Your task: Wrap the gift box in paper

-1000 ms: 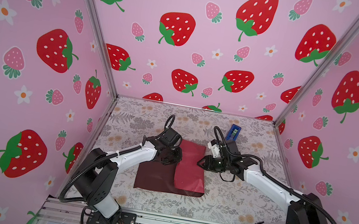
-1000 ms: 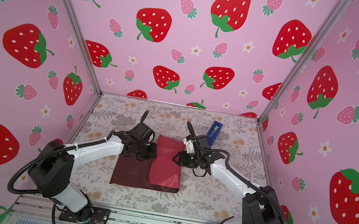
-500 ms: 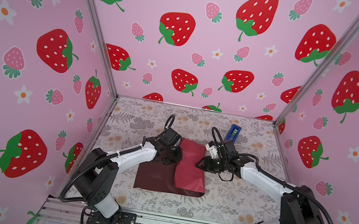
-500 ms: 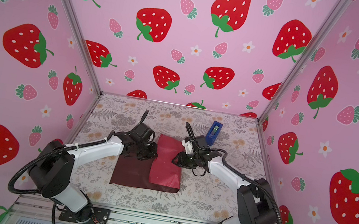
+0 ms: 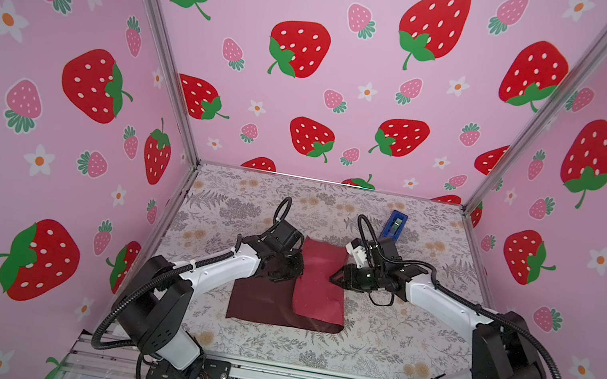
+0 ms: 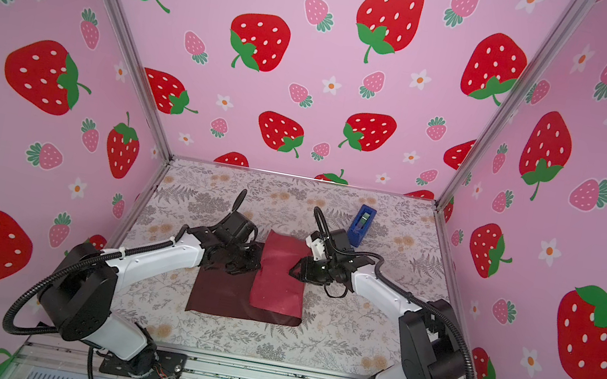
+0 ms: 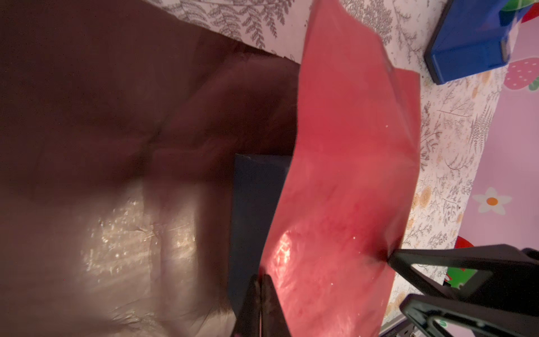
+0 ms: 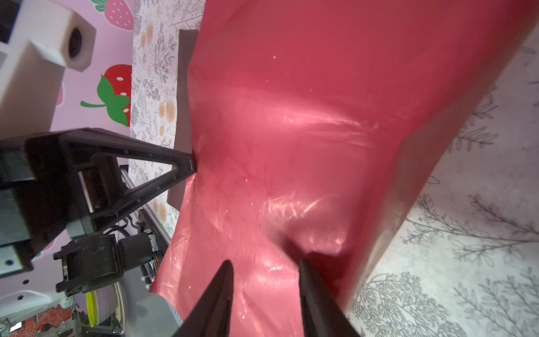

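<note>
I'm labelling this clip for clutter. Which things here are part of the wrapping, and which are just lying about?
In the job: the paper, crimson flap folded over; the gift box, partly under it; left gripper, pinching the flap's edge; right gripper, open, against the flap.
Lying about: blue tape dispenser, untouched at the back.

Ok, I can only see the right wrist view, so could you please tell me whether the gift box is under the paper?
Observer: The left wrist view shows the small dark navy cardboard gift box partly covered by the crimson flap of the large wrapping paper.
Operator: Thanks. Is the rest of the sheet flat?
Observer: In a top view its dark maroon part lies flat on the floral table, on the left arm's side.
Operator: Where is the tape dispenser?
Observer: The bright blue plastic tape dispenser stands beyond the right gripper, apart from the paper.
</note>
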Controlling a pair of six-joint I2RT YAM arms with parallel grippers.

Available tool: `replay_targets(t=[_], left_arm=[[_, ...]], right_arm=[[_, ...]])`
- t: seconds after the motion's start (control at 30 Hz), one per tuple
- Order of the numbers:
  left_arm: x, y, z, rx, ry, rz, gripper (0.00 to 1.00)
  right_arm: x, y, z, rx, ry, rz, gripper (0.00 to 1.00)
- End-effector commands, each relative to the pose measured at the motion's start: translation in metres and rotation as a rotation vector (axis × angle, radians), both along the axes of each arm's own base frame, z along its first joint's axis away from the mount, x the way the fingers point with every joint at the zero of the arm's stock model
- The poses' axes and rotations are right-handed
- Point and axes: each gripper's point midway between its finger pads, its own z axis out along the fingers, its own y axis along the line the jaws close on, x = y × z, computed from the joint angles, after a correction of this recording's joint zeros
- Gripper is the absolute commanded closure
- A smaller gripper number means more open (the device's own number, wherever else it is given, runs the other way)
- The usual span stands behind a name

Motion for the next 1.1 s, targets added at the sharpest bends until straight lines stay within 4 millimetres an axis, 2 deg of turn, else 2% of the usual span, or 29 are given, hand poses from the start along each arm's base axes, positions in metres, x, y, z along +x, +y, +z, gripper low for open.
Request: replay_targets(t=[0.0,0.2,0.43,0.53,0.73,0.87,1.07], left_arm=[[-0.005,0.009,-0.009,0.039,0.024,0.019,0.93],[-0.007,0.006,-0.015,0.017,0.042,0.018,0.93],[0.004,0.021,0.006,-0.035,-0.035,0.062,0.66],[0.011,0.015,0.016,-0.14,-0.062,0.05,0.58],[0.017,0.003,0.016,-0.273,-0.054,0.027,0.45],[0.019,-0.007,0.007,-0.328,-0.02,0.001,0.45],[0.017,-0.017,0.007,-0.403,-0.012,-0.018,0.6]], right_arm=[[-0.01,-0.011,-0.026,-0.07,0.055,-0.002,0.6],[-0.011,-0.011,-0.025,-0.069,0.056,-0.002,0.6],[-0.01,-0.012,-0.023,-0.067,0.05,-0.008,0.6],[-0.01,-0.012,-0.021,-0.065,0.049,-0.006,0.6],[-0.01,-0.011,-0.019,-0.062,0.047,-0.007,0.6],[-0.009,-0.01,-0.019,-0.06,0.046,-0.007,0.6],[-0.009,-0.01,-0.019,-0.059,0.047,-0.007,0.6]])
